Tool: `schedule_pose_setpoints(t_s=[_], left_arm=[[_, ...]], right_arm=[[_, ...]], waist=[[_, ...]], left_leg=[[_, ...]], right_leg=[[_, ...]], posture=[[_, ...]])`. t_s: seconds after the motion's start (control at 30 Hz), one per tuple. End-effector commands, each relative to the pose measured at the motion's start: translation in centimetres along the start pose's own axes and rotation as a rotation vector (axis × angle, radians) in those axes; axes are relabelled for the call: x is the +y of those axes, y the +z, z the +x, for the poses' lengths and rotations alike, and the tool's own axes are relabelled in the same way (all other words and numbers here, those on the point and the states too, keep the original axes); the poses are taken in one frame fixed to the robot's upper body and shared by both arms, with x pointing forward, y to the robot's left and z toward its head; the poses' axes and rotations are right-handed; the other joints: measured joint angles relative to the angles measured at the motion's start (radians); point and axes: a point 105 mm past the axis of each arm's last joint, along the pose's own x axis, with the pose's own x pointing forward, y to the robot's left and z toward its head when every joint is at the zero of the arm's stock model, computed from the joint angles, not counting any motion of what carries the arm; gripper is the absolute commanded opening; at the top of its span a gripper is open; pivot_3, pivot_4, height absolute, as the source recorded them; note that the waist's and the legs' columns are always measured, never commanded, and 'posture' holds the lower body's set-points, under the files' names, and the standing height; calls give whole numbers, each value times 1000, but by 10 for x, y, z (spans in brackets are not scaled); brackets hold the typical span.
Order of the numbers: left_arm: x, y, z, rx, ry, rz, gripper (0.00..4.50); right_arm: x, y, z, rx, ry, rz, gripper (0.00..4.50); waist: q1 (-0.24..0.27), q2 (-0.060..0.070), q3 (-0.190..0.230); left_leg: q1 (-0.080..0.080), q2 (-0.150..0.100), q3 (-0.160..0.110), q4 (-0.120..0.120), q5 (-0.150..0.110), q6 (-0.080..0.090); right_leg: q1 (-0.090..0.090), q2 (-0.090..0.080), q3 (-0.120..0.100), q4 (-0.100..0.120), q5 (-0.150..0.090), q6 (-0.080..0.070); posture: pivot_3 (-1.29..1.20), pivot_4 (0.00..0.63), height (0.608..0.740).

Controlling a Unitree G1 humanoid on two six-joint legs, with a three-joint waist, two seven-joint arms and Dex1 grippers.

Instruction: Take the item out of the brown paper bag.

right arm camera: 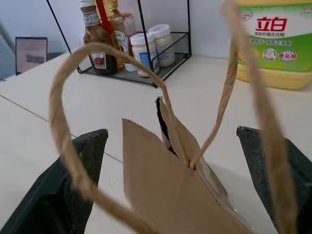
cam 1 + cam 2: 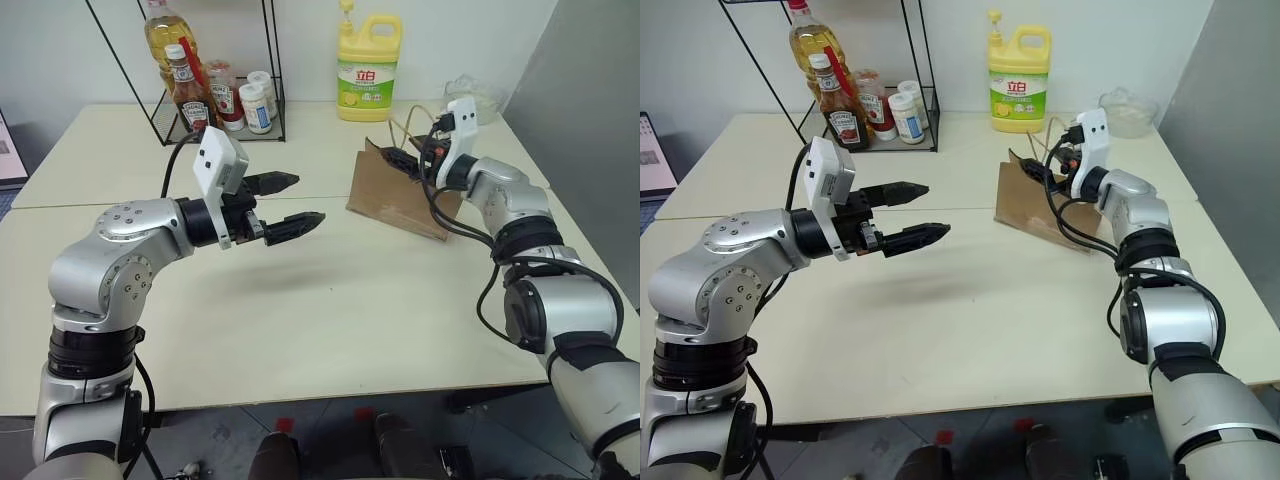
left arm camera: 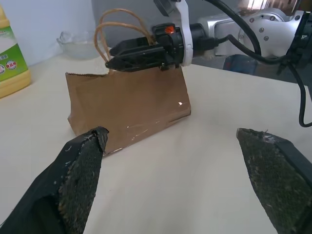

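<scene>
The brown paper bag [image 2: 393, 197] stands on the cream table [image 2: 330, 320] at the right, leaning a little, its two cord handles [image 1: 63, 126] sticking up. My right gripper [image 2: 399, 160] is open at the bag's top. One of its fingers [image 1: 80, 180] is on each side of the upper edge, and the handles loop between them. My left gripper [image 2: 305, 203] hovers open and empty above the table's middle, pointing toward the bag from some way off. The bag's mouth shows as a narrow dark slit [image 1: 163, 124]. The item is hidden.
A tall yellow detergent jug [image 2: 367, 70] stands behind the bag. A black wire rack [image 2: 215, 100] with sauce bottles and jars is at the back left. A glass bowl [image 2: 1128, 108] sits at the back right. A seam [image 2: 300, 200] crosses the tabletop.
</scene>
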Motion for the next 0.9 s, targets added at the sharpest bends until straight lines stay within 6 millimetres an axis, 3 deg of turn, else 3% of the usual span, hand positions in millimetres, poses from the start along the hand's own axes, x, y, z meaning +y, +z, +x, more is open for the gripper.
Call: schedule_pose_setpoints(t_s=[0.03, 0.13, 0.43, 0.5, 0.77, 0.9], left_arm=[[-2, 12, -3, -41, 8, 33, 4500], [-3, 11, -2, -43, 12, 34, 4500], [-1, 11, -3, -40, 31, 47, 4500], [-2, 11, -3, -41, 31, 48, 4500], [-1, 13, -4, -57, 39, 32, 4500], [-4, 4, -8, -42, 53, 8, 4500]], right_arm=[[1, 20, 3, -55, -7, -30, 4449], [0, 17, 5, -46, -29, -40, 3832], [-1, 19, 6, -60, -46, -49, 505], [-2, 20, 6, -67, -43, -40, 15], [2, 26, 6, -68, -7, -60, 15], [13, 36, 10, -80, 49, -99, 15]], waist=[[0, 0, 0], [0, 0, 0], [-8, 0, 0], [-10, 0, 0], [-13, 0, 0], [-15, 1, 0]], left_leg=[[0, 0, 0, 0, 0, 0], [0, 0, 0, 0, 0, 0], [0, 0, -1, 0, 2, -3], [0, 0, -1, 0, 2, -3], [0, 0, -1, 0, 2, -3], [0, 0, -1, 0, 2, -3]], right_leg=[[0, 0, 0, 0, 0, 0], [0, -1, -1, 0, 0, 0], [0, -1, -2, 1, 0, 0], [0, -1, -2, 1, 0, 0], [0, -1, -3, 1, 0, 0], [0, -1, -3, 1, 0, 0]], posture=[[0, 150, 740], [0, 150, 740], [0, 150, 740], [0, 150, 740], [0, 150, 740], [0, 150, 740]])
